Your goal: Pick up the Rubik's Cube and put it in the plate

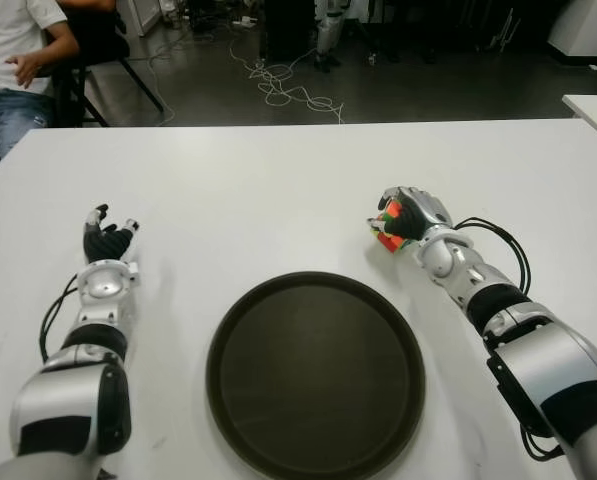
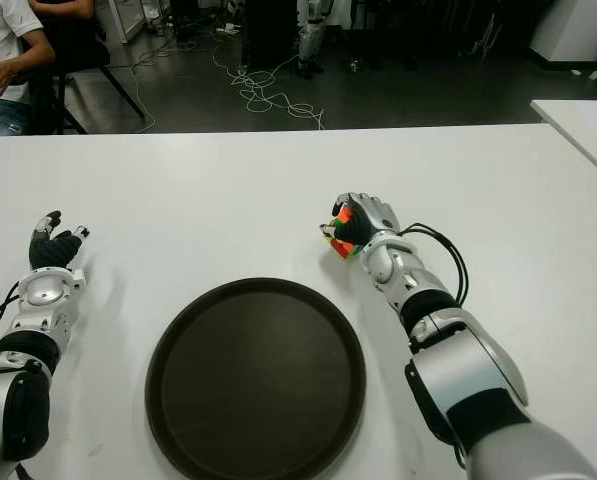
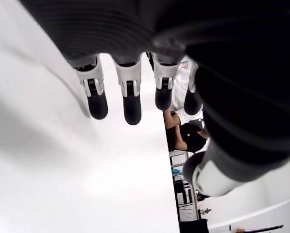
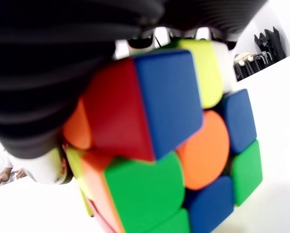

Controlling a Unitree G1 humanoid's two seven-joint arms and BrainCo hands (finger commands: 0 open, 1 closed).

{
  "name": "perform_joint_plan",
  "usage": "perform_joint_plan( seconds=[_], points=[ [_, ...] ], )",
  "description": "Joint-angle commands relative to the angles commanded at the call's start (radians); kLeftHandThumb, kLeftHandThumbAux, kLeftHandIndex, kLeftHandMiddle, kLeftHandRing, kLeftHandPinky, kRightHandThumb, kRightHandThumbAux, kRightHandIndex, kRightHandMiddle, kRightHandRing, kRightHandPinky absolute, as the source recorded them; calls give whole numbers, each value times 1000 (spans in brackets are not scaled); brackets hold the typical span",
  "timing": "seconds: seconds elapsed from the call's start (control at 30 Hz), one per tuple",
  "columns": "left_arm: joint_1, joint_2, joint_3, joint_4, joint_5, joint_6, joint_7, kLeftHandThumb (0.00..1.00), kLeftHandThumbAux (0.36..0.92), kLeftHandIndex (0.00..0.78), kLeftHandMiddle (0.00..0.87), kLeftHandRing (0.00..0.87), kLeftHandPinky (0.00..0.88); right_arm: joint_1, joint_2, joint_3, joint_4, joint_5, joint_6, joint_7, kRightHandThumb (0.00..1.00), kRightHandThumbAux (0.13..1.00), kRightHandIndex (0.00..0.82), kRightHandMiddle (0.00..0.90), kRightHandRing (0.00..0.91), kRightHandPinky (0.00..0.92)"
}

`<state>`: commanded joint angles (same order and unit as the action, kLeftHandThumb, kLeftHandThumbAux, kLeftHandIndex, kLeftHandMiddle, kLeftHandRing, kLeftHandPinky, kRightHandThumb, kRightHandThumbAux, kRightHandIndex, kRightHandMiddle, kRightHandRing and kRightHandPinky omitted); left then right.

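Beyond the plate's (image 1: 315,375) far right rim, the right hand (image 1: 410,215) has its fingers clamped around the Rubik's Cube (image 1: 389,230) low over the tabletop (image 1: 278,190), apparently to carry it plateward, while the left hand (image 1: 106,243) shows left, fingers spread, empty

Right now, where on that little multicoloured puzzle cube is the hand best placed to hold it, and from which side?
Probably as it is now: the right hand comes from the right and curls over the multicoloured Rubik's Cube, fingers on opposite flat faces. Flat sides give firm contact; corners would slip. The black round plate lies nearer the robot.
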<state>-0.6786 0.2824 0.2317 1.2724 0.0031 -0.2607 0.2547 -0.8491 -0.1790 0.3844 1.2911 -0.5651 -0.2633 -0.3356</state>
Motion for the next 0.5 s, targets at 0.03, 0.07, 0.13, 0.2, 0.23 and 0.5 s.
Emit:
perform_joint_plan(
  seconds=[0.03, 0.07, 0.13, 0.2, 0.23, 0.5],
  points=[
    [0, 0, 0, 0, 0, 1, 0, 79, 756, 53, 55, 84, 123, 0, 0, -1, 0, 0, 0, -2, 689, 722, 436, 782, 782, 776],
    [0, 0, 0, 0, 0, 1, 1, 78, 756, 52, 53, 83, 121, 0, 1, -1, 0, 0, 0, -3, 690, 722, 436, 783, 783, 778],
    [0, 0, 0, 1, -1, 3, -1, 74, 754, 48, 50, 79, 116, 0, 1, -2, 0, -1, 0, -5, 690, 722, 436, 785, 786, 781],
    [-2, 0, 1, 1, -2, 8, 0, 72, 749, 48, 53, 83, 121, 1, 1, -7, -2, 4, -4, -1, 690, 723, 436, 785, 785, 776],
    [-2, 0, 1, 2, -2, 10, 1, 76, 746, 48, 56, 86, 120, 1, 2, -9, -2, 7, -5, 0, 690, 723, 436, 784, 784, 772],
    [0, -1, 3, 1, -4, 7, 3, 96, 739, 47, 62, 84, 108, 3, 4, -16, -4, 20, -9, -4, 691, 722, 437, 792, 792, 780]
  ],
)
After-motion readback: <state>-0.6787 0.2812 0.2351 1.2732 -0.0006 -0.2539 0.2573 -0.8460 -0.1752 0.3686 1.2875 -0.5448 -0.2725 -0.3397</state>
